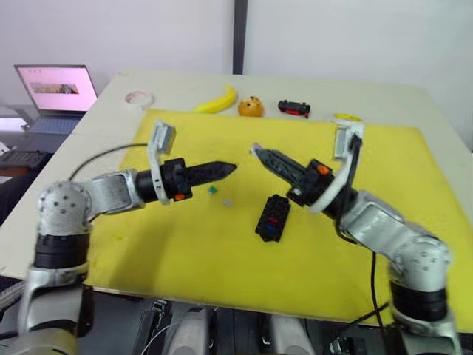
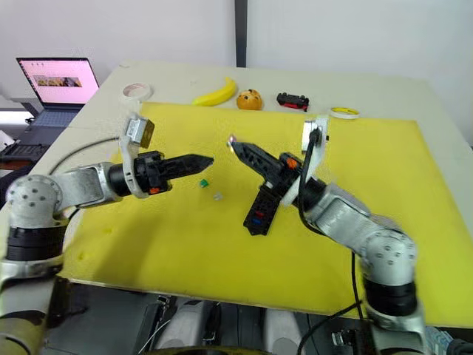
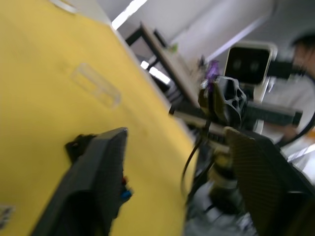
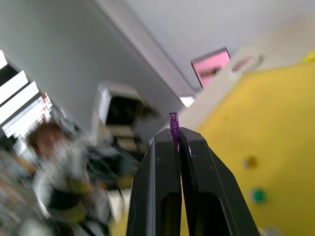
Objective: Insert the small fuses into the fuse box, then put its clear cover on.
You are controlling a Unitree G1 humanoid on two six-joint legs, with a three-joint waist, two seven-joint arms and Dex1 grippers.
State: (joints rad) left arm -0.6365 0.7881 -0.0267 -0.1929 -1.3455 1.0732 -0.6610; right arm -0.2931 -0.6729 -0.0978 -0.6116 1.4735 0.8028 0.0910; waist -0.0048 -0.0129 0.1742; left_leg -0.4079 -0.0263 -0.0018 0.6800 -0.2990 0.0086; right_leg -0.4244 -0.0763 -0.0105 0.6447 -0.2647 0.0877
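Our right claw [image 4: 175,133] is clamped on a purple fuse [image 4: 173,121], raised above the yellow mat [image 1: 222,244]; left claw [image 1: 228,169] open, empty. Fuse box [image 1: 273,217] lies at 5 o'clock of the right claw tip, green fuse [image 1: 212,190] at 7 o'clock, clear cover [image 3: 96,84] on the mat.

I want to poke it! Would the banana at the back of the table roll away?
Probably not far. The banana is curved and lies on its side, so it would likely spin or rock rather than roll. It looks smooth, so it might slide on the table.
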